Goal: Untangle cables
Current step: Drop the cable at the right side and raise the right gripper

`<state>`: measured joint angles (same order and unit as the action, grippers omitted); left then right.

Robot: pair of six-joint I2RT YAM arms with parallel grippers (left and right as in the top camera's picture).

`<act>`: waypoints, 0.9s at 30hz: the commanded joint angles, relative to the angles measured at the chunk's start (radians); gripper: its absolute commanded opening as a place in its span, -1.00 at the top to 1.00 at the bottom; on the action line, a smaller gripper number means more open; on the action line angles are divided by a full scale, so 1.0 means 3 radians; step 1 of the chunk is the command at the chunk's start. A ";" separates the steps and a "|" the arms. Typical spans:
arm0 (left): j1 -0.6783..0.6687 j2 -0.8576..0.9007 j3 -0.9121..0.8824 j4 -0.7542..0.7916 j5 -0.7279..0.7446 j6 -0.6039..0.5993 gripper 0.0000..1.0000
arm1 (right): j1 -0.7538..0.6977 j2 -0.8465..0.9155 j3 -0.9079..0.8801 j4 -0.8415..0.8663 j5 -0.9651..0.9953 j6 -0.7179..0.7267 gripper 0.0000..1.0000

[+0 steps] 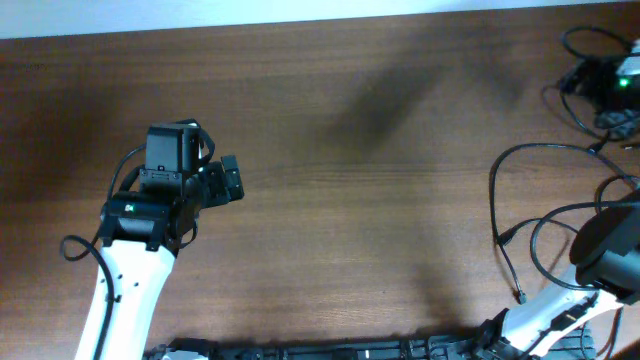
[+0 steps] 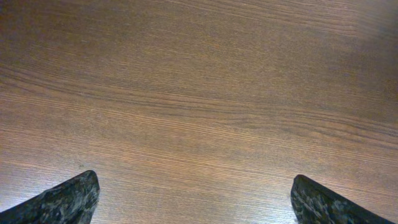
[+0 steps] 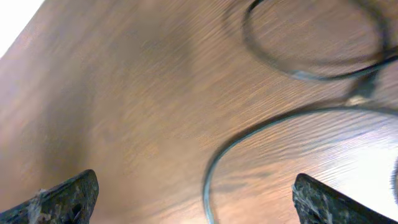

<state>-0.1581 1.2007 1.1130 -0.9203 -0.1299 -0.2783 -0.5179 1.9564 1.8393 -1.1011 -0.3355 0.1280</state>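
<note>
The left gripper (image 2: 194, 199), at 9 o'clock over the table (image 1: 350, 150), has its fingers apart, holding nothing. The right gripper (image 3: 194, 199) is likewise spread, above the cables (image 1: 494, 190) looping at 3 o'clock, blurred, possibly crossing

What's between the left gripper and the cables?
Only bare table. The overhead view shows nothing between the left gripper and the cables at the right edge; the left wrist view shows just wood between its open fingers.
</note>
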 commanded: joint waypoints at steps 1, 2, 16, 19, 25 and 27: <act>0.0014 -0.0017 0.0046 0.0006 0.0023 0.0050 -0.97 | 0.0346 -0.0010 0.0052 -0.0139 -0.0165 -0.0240 -0.97; 0.0014 -0.0017 0.0046 0.0008 0.0023 0.0050 -0.97 | 0.0453 -0.0010 0.0052 -0.0183 -0.0167 -0.0240 -0.97; 0.0014 -0.0017 0.0046 0.0006 0.0023 0.0050 -0.97 | 0.1874 -0.0010 0.0052 -0.0354 0.0197 -0.0229 -0.97; 0.0014 -0.0017 0.0046 0.0008 0.0023 0.0050 -0.97 | 0.2014 -0.0010 0.0052 -0.0354 0.0197 -0.0229 -0.97; 0.0014 -0.0017 0.0046 0.0006 0.0023 0.0050 -0.98 | 0.2121 -0.0010 0.0052 -0.0356 0.0198 -0.0229 -0.97; 0.0014 -0.0017 0.0046 0.0008 0.0023 0.0050 -0.97 | 0.2117 -0.0010 0.0052 -0.0356 0.0198 -0.0229 -0.97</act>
<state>-0.1581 1.2007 1.1130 -0.9203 -0.1299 -0.2787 0.1158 1.9564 1.8393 -1.2072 -0.2920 0.0673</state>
